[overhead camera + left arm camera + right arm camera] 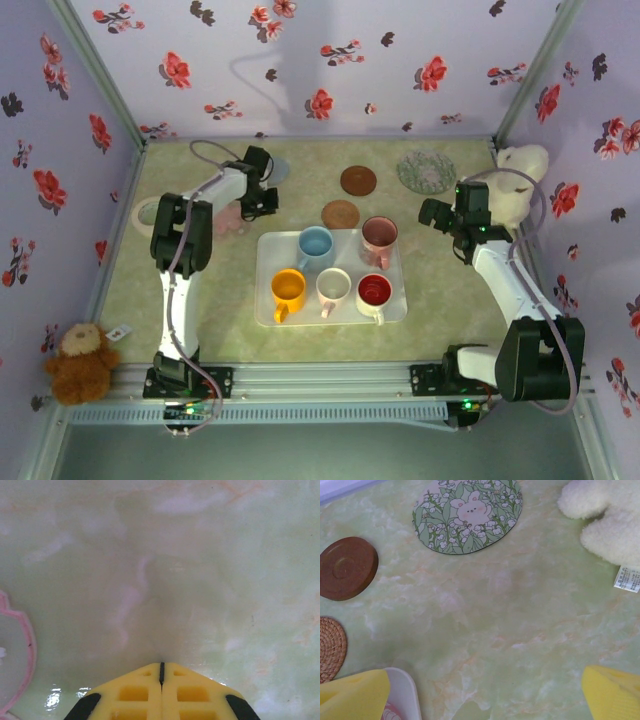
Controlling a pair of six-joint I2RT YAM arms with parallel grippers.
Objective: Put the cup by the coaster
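Note:
Several cups stand on the white tray [266,300]: blue [315,243], mauve [379,236], yellow [288,290], white [333,288] and red [374,292]. A brown coaster [358,180] and a woven coaster [340,213] lie just behind the tray. My left gripper [264,205] hangs low over the bare table left of the tray, shut with nothing between its fingers [161,666]. A pink-rimmed coaster [20,655] lies to its left. My right gripper [433,213] is open right of the tray, its fingers spread wide over bare table [485,700].
A floral coaster [467,515] lies at the back right, with a white plush toy [605,520] beside it in the corner. A grey coaster [275,168] and a cream coaster [147,212] lie near the left arm. A brown teddy [78,362] sits at the front left.

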